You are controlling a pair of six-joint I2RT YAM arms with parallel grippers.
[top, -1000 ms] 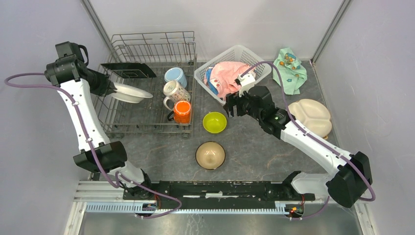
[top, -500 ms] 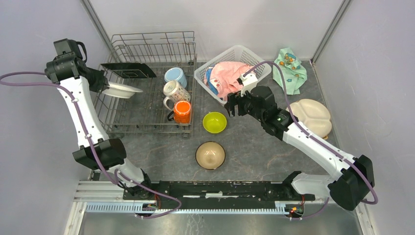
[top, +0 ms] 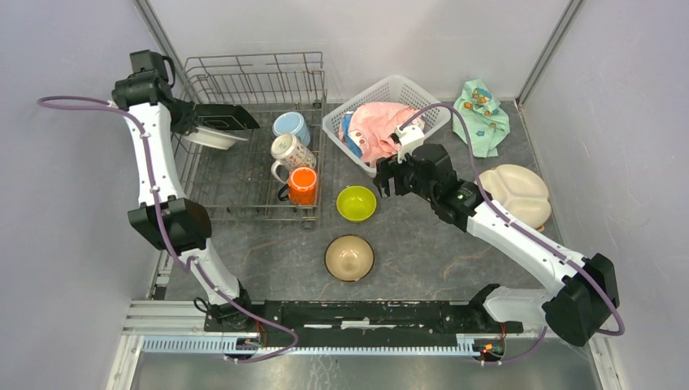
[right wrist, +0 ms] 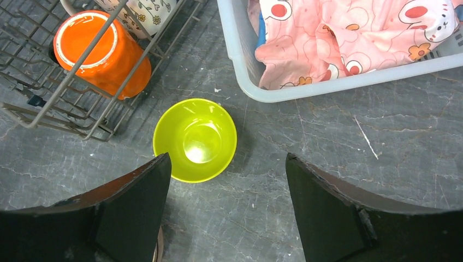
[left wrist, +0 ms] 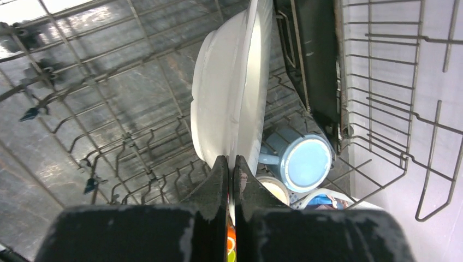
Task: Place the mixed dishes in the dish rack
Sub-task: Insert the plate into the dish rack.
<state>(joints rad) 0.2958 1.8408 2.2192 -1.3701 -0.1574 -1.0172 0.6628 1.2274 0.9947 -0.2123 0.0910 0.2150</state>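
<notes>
At the upper left, your left gripper (left wrist: 231,164) is pinching the rim of a glossy white plate (left wrist: 229,98), holding it tilted within the dish rack (top: 244,73), just beside the dark square plate (top: 219,116). The light-blue mug (top: 291,126), patterned mug (top: 291,153) and orange mug (top: 302,185) are lying there too. Your right gripper (right wrist: 226,161) is hovering, jaws apart, over the lime-green bowl (right wrist: 195,139).

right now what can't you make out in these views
- Top view: the white plate is partly hidden by the left tool.
- Left wrist: the plate's far rim runs off the top edge; the left tool hides all but a sliver of the orange mug.
- Right wrist: the tan bowl is a sliver behind a finger of the right tool; the patterned mug is cut by the top edge.
</notes>
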